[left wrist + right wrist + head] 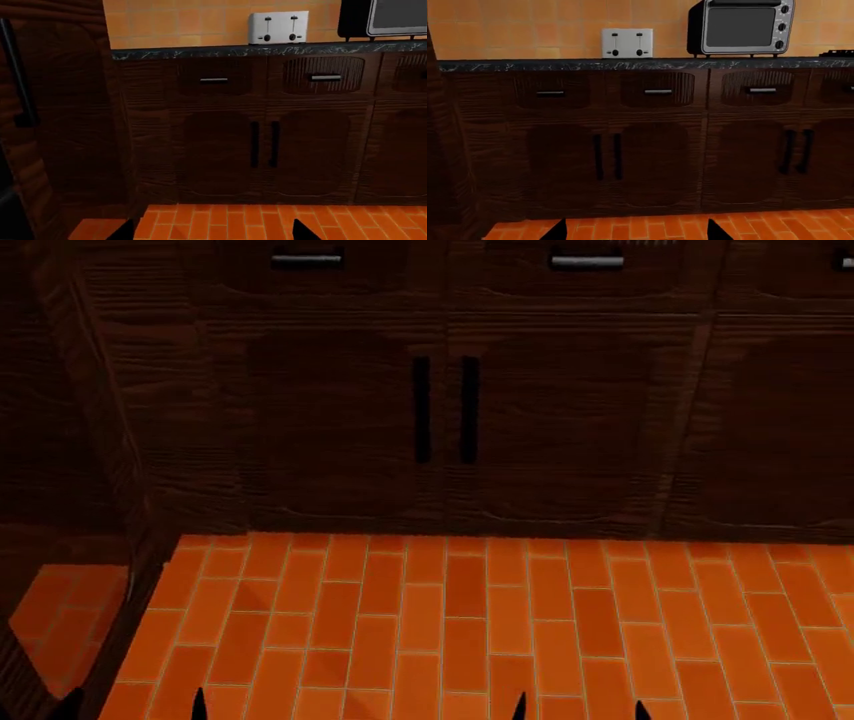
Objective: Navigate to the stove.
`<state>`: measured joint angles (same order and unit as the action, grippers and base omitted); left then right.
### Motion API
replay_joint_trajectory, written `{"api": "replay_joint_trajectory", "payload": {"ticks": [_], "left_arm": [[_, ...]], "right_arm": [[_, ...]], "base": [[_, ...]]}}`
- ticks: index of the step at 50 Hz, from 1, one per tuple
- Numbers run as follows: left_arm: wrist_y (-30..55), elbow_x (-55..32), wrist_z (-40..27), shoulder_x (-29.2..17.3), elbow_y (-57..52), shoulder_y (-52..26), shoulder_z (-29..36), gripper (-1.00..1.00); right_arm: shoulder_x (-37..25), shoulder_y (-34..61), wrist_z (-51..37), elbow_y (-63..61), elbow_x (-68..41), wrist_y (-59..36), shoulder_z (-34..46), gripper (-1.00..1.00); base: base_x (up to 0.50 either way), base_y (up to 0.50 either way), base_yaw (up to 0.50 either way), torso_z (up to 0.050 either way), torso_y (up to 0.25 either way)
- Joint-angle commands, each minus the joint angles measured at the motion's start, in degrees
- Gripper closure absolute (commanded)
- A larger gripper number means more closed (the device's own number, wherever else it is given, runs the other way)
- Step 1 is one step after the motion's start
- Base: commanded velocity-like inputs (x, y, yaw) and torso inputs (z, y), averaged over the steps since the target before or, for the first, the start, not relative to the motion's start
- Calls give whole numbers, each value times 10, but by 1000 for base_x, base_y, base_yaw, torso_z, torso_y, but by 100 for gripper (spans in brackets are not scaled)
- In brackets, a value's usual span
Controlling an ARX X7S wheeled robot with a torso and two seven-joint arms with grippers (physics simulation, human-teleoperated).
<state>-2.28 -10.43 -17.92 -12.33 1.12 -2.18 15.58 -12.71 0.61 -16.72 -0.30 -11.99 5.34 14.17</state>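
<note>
The stove just shows at the right edge of the right wrist view. My left gripper (215,233) is open and empty, with only its two dark fingertips showing above the orange brick floor (227,220). My right gripper (637,233) is also open and empty over the same floor. In the head view the tips of the left gripper (134,710) and the right gripper (581,710) just show at the lower edge. Both grippers point at a row of dark wooden base cabinets (441,410) a short way ahead.
A dark marbled countertop (627,64) carries a white toaster (627,43) and a grey toaster oven (740,27). The toaster (278,27) also shows in the left wrist view. A tall dark wooden unit with a vertical black handle (17,75) stands close on the left.
</note>
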Motion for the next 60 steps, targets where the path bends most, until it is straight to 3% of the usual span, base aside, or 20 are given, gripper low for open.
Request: {"api": "replay_joint_trajectory", "payload": {"ticks": [1,60], "left_arm": [[0,-2,-3,-1,1,-1,3,-100],[-6,-13,-13,-9,8,-8,16,-100]], "right_arm": [[-1,3,-22,4,31,-1,10,-100],[-14,8,-29,9,10,3,22,-100]], "base": [[0,0,0,0,0],[-1,-398,0,0,0]]}}
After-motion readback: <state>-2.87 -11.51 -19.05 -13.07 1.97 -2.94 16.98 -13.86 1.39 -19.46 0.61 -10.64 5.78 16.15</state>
